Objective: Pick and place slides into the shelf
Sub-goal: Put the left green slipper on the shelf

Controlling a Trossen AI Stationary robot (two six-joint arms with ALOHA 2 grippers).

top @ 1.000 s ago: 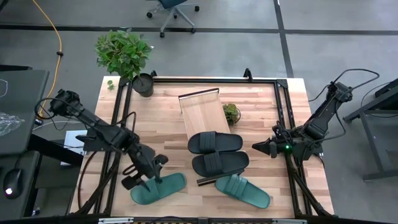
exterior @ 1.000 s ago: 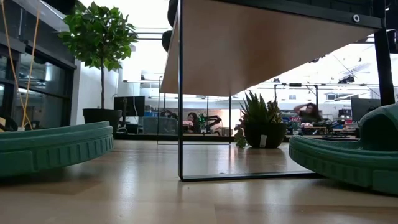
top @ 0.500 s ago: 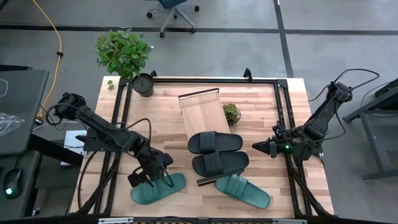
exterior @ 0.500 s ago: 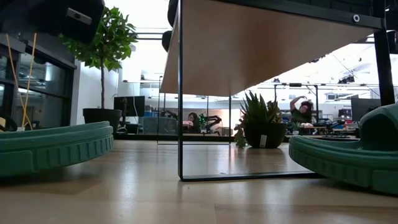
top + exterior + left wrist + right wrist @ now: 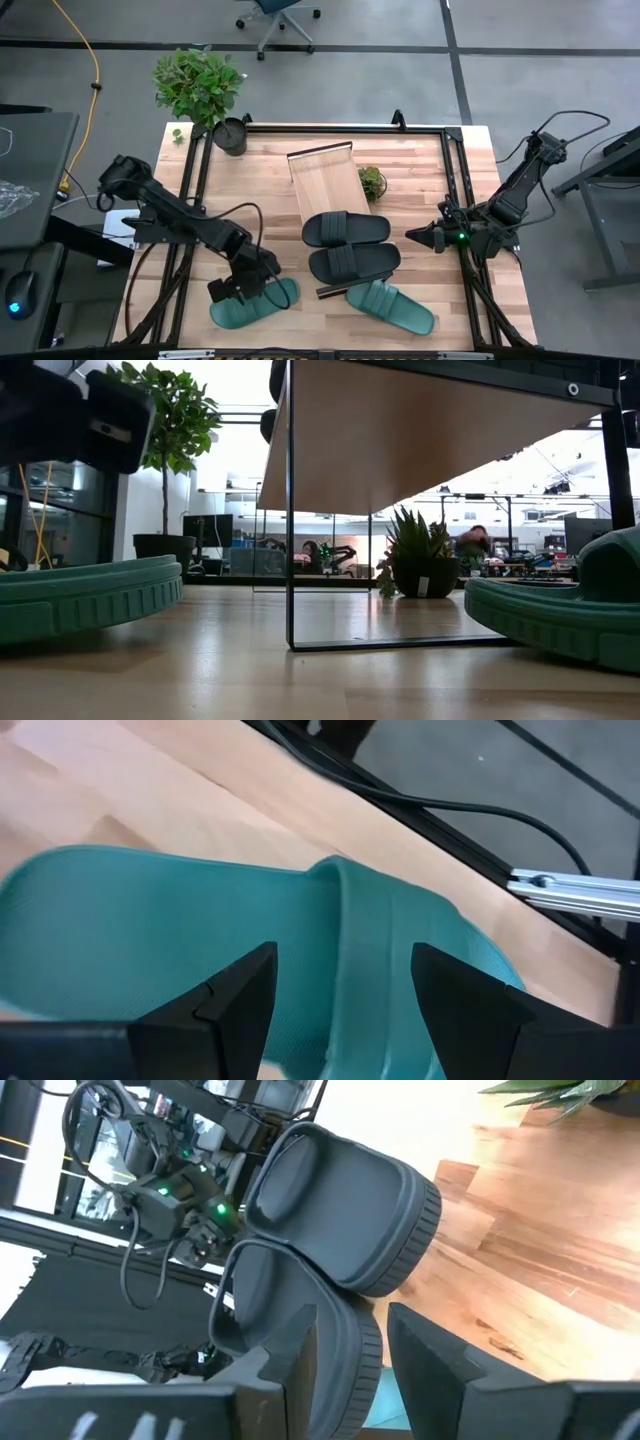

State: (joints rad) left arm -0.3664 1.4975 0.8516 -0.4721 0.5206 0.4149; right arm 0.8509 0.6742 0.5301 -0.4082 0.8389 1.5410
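Two teal slides lie sole-down on the table near its front edge, the left one point(image 5: 262, 305) point(image 5: 90, 595) and the right one point(image 5: 392, 307) point(image 5: 560, 620). Two black slides point(image 5: 345, 229) point(image 5: 352, 264) point(image 5: 340, 1200) lie side by side across the near half of the shelf point(image 5: 322, 175) point(image 5: 420, 430). My left gripper point(image 5: 247, 290) point(image 5: 340, 1005) hangs open just above the left teal slide point(image 5: 150, 940), slanting down, its fingers either side of the strap point(image 5: 370, 930). My right gripper point(image 5: 410, 238) point(image 5: 350, 1365) waits open near the table's right edge, pointing at the black slides.
A big potted plant point(image 5: 205, 90) stands at the table's far left corner and a small plant point(image 5: 372, 182) point(image 5: 415, 555) beside the shelf. Dark metal rails point(image 5: 455, 180) run along the table's sides. A person point(image 5: 475, 545) moves in the room behind.
My left gripper has come down and a little toward the table's right and near edges, over the left teal slide, rolling about its own axis; it stays open. The slides have not moved.
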